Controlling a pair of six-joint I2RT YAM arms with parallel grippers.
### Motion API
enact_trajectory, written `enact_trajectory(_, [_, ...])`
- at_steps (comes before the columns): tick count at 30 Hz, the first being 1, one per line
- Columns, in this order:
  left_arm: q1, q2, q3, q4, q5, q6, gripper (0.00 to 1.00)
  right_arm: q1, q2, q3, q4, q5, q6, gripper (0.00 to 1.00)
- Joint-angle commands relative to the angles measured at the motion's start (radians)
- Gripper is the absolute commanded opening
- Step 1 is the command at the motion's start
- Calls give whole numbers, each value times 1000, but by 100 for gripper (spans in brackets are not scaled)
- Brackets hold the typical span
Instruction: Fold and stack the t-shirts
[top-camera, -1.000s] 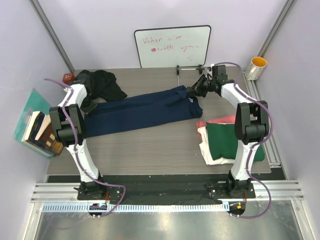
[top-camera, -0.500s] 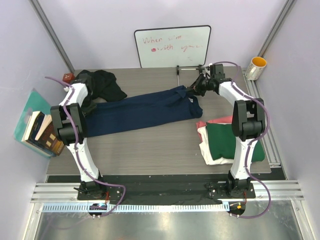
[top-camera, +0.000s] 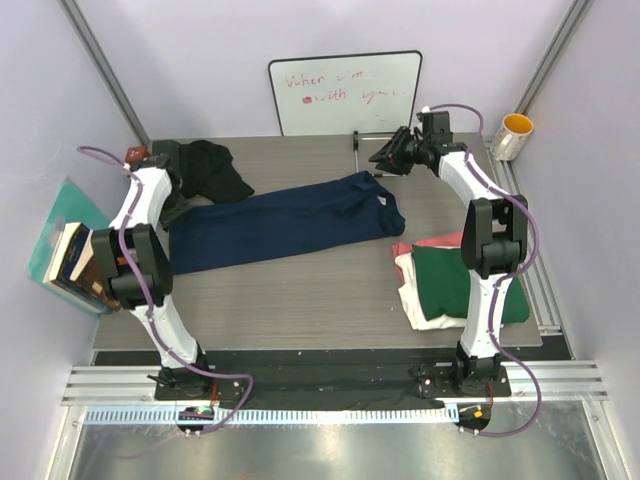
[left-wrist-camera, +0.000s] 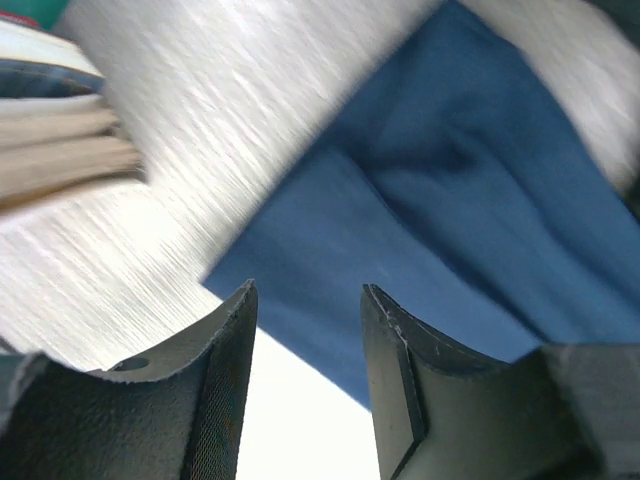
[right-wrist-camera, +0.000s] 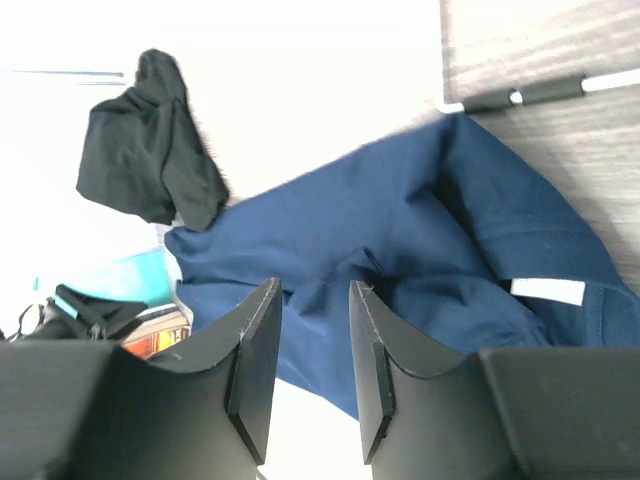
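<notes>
Navy t-shirt (top-camera: 285, 222): lies spread across desk (top-camera: 300, 290) centre, 9 to 2 o'clock. Dark green t-shirt (top-camera: 455, 280): tops folded stack (top-camera: 416, 302) at 4 o'clock. Black t-shirt (top-camera: 205, 168): sits crumpled at 10 o'clock. Left fingers (left-wrist-camera: 215, 390), right fingers (right-wrist-camera: 255, 350): stand parted, gripping nothing.

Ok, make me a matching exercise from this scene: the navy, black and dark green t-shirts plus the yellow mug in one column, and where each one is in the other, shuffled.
Things
1. navy blue t-shirt
2. black t-shirt
3. dark green t-shirt
4. yellow mug

Places
A. on top of the folded pile at the right
B. crumpled at the far left corner of the table
C. past the table's far right corner
D. laid out across the middle of the table

Pairs: 1-D, 2-B, 3-A, 4-C
</notes>
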Motion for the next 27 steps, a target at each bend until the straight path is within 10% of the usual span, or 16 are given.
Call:
enact_trajectory(1, [-90, -97, -58, 80, 97, 39, 47, 6, -33, 94, 17, 9, 12, 40])
enact_trajectory(10, [-317, 42, -95, 161, 263, 54, 44, 24, -90, 53, -36, -25, -23, 36])
enact_trajectory(27, [-340, 226, -51, 168, 269, 56, 37, 247, -211, -131, -349, 10, -264, 22])
